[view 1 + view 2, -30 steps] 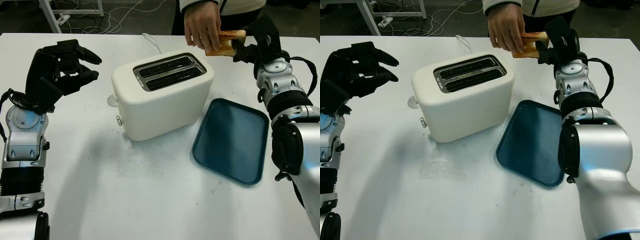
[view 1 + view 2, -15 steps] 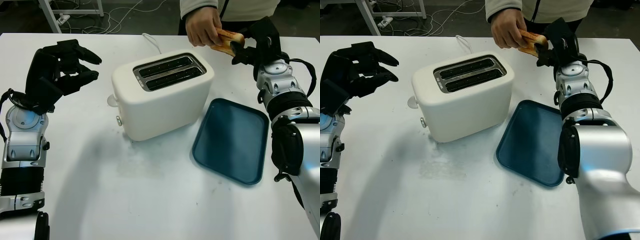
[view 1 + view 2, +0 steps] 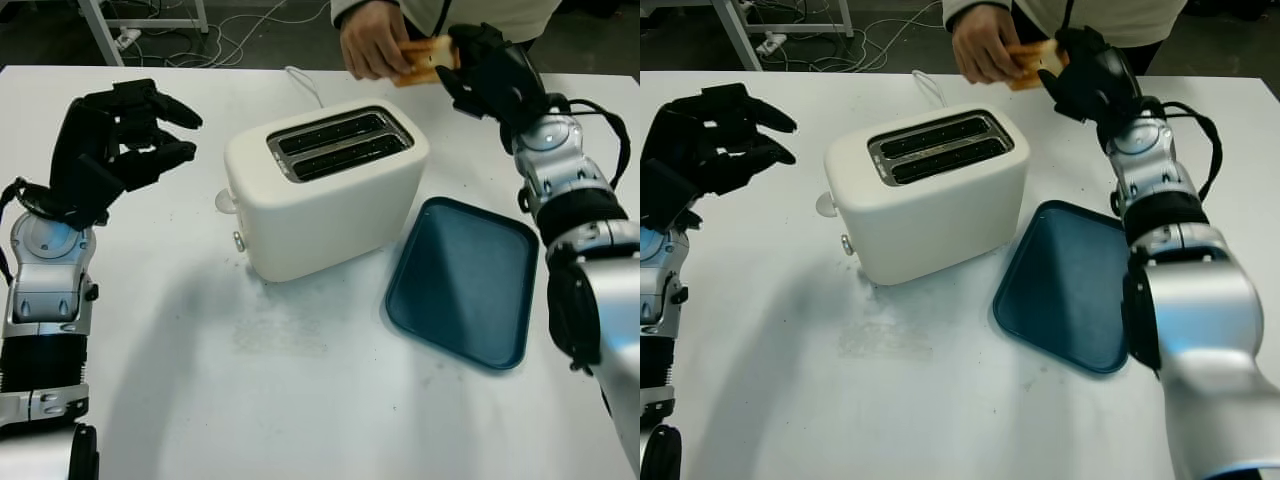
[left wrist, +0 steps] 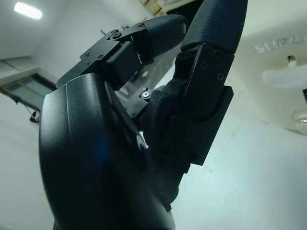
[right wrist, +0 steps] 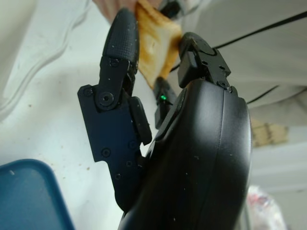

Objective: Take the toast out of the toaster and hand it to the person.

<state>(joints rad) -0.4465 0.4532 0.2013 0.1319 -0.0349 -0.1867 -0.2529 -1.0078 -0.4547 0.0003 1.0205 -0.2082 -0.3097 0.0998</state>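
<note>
A slice of browned toast (image 3: 424,62) is in the air behind the white toaster (image 3: 325,195), at the table's far edge. A person's hand (image 3: 368,40) grips its left end. My right hand (image 3: 462,66) is opening at its right end; in the right wrist view the toast (image 5: 152,44) sits between my black fingers (image 5: 119,52). Both slots of the toaster show dark, with nothing sticking out. My left hand (image 3: 135,130) is open, raised over the table's left side, well clear of the toaster.
A dark blue tray (image 3: 465,280) lies flat to the right of the toaster, under my right forearm. The toaster's white cord (image 3: 302,84) runs off the far edge. The person stands close behind the table. Bare white tabletop (image 3: 300,390) spreads in front.
The toast, the person's hand and my right hand have all shifted left and slightly away along the far edge. The left arm has not moved.
</note>
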